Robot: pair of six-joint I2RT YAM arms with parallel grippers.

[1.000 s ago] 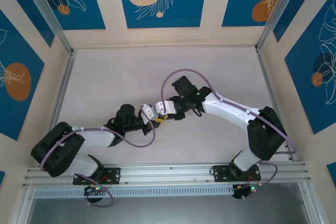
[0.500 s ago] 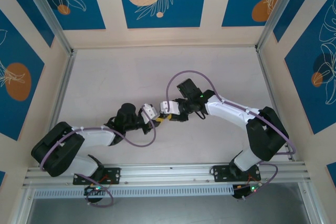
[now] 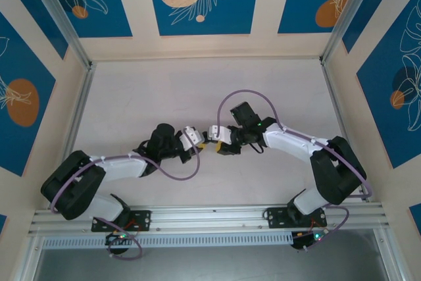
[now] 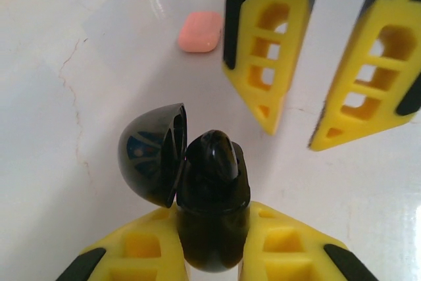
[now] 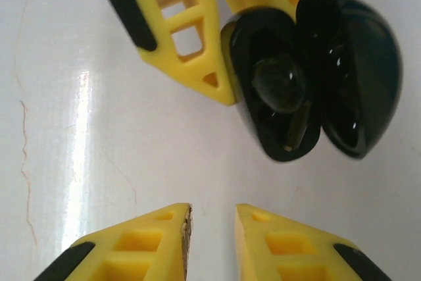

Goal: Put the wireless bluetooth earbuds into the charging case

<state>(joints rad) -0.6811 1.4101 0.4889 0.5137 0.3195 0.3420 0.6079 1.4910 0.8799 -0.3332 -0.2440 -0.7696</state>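
My left gripper (image 4: pixel 212 214) (image 3: pixel 199 140) is shut on the lower body of the black charging case (image 4: pixel 210 235). The case's round lid (image 4: pixel 148 156) hangs open to the left. One glossy black earbud (image 4: pixel 215 156) sits in the case's mouth. In the right wrist view the same case (image 5: pixel 260 126) faces me with the earbud (image 5: pixel 279 82) seated inside and its lid (image 5: pixel 360 77) swung right. My right gripper (image 5: pixel 212 214) (image 4: pixel 296 135) (image 3: pixel 212 137) is open and empty, a short way off the case.
A small pink piece (image 4: pixel 199 31) lies on the white table beyond the case. The left gripper's yellow fingers (image 5: pixel 184 31) stand close to my right gripper. Metal rails and patterned walls bound the table (image 3: pixel 131 97).
Both grippers have shifted a little to the right. The right gripper has drawn back from the case and its jaws stand slightly wider apart.
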